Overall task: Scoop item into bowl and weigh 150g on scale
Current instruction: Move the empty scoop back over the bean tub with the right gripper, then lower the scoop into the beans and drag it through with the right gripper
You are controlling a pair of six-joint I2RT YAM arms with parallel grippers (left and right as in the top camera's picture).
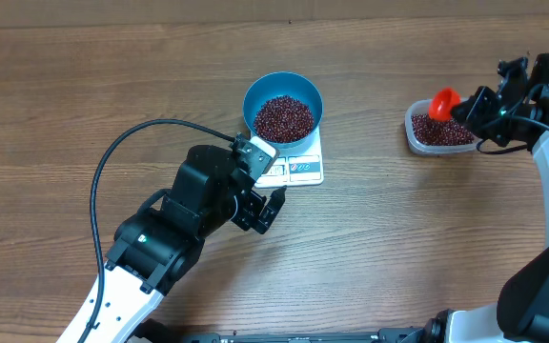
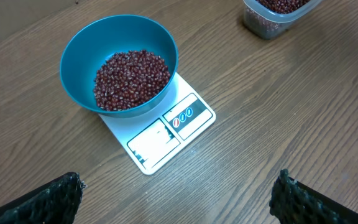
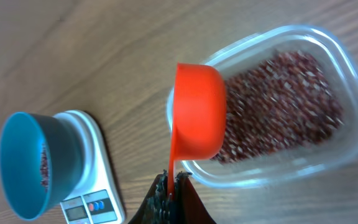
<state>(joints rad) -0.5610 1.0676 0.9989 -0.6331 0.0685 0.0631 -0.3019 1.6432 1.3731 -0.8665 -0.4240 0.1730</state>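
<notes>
The right gripper [image 3: 173,186] is pinching the thin handle of an orange scoop [image 3: 197,112], jaws closed tight on it. It is holding the cup over the end of the clear tub [image 3: 263,177] that faces the bowl. The stock of beans [image 3: 278,93] is lying in that tub; whether the cup is loaded I cannot tell. The left gripper [image 2: 176,199] is hanging with its jaws spread wide, holding nothing, near the scale [image 2: 166,140].

In my judgement the trouble is waiting in the carry. A heaped cup tilting on that slim handle would be shedding beans onto the table [image 1: 84,76]. A full pour could also be overshooting the target weight, since the blue bowl [image 2: 79,68] is already carrying a good heap.

That bowl is sitting on the scale, well apart from the scoop, with bare wood between them.
</notes>
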